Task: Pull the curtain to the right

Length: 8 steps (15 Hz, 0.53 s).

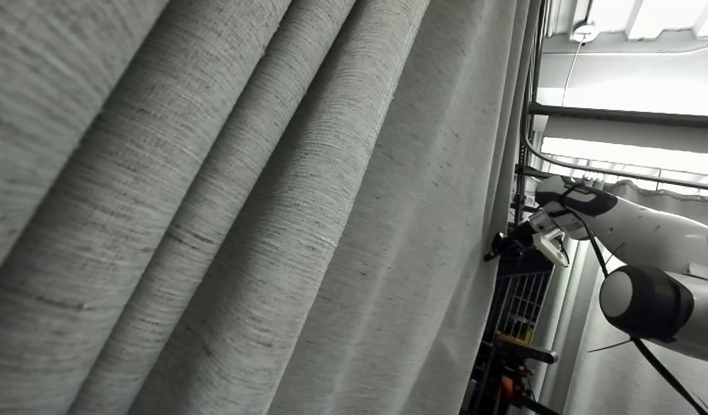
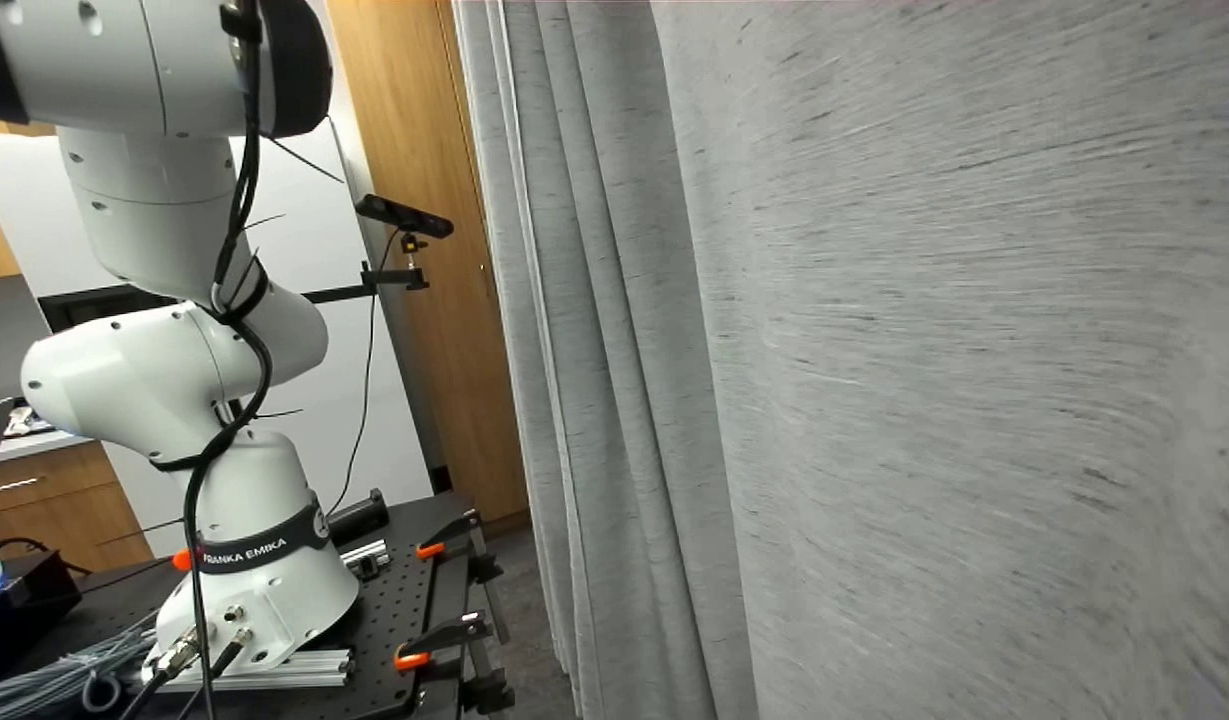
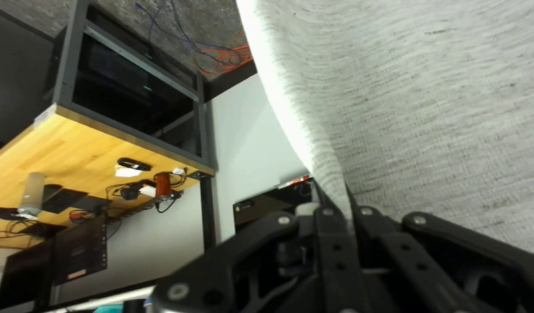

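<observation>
Curtain (image 1: 296,207) hangs in long grey pleats beside the robot arm (image 1: 659,230) in both exterior views. In the wrist view, the gripper (image 3: 334,198) pinches the curtain's edge between its fingers (image 3: 332,250).

Both exterior views close beside curtain (image 1: 261,184), sharing arm (image 2: 144,370), wrist view inverted, looking past pincer (image 3: 343,204)

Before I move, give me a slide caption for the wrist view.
Gripper closed on the edge of the pale grey curtain, a wood-topped desk in the background.
</observation>
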Tool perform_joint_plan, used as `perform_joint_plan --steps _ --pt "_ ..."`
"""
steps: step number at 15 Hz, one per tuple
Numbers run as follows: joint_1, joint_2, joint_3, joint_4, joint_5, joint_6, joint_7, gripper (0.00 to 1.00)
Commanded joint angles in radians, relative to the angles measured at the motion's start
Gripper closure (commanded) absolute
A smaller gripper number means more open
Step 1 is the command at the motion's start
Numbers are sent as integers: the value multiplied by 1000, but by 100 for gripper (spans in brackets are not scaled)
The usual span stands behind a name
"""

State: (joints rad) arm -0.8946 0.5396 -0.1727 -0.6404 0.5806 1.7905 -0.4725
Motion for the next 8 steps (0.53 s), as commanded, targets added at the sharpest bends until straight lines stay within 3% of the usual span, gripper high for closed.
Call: perform_joint_plan --steps 1,4,5,8 --pt "74 114 -47 71 -107 58 195 100" --pt "167 127 -65 75 -177 91 378 100" --pt "162 147 -7 112 -243 77 448 100" --pt "208 167 -3 150 -320 63 583 100"
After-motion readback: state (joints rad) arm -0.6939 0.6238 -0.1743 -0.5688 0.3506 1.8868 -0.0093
